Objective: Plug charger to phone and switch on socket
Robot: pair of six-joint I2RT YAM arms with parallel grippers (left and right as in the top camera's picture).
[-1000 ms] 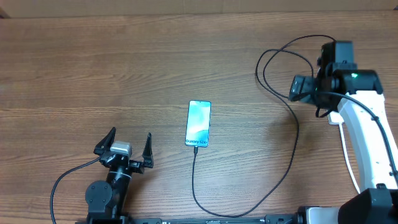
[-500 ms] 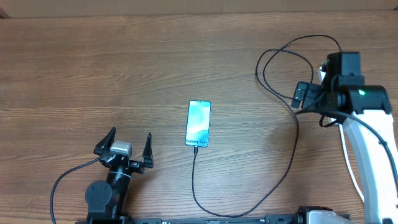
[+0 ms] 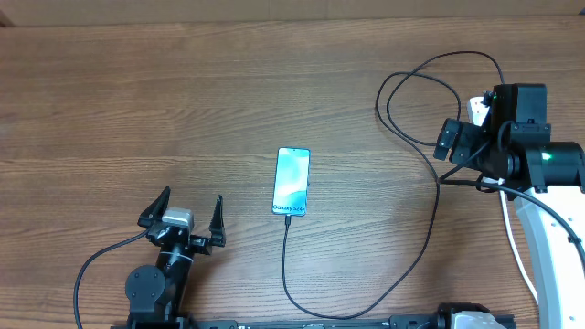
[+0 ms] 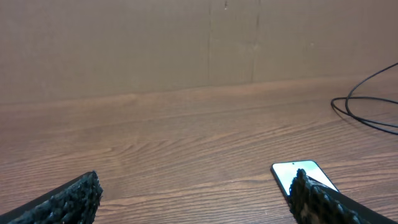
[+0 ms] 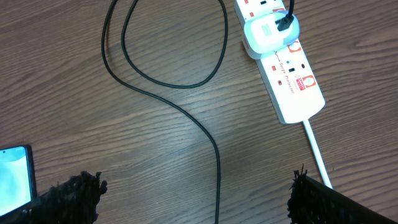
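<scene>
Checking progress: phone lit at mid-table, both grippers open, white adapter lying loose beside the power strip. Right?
No: the white adapter sits plugged into the power strip, not loose beside it; the right wrist view shows this. The rest stands.

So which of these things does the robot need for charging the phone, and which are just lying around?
For the job:
- phone
- charger cable
- white power strip, with the adapter plugged into it

Just lying about:
- nothing loose; only the wooden table and the brown wall behind it
</scene>
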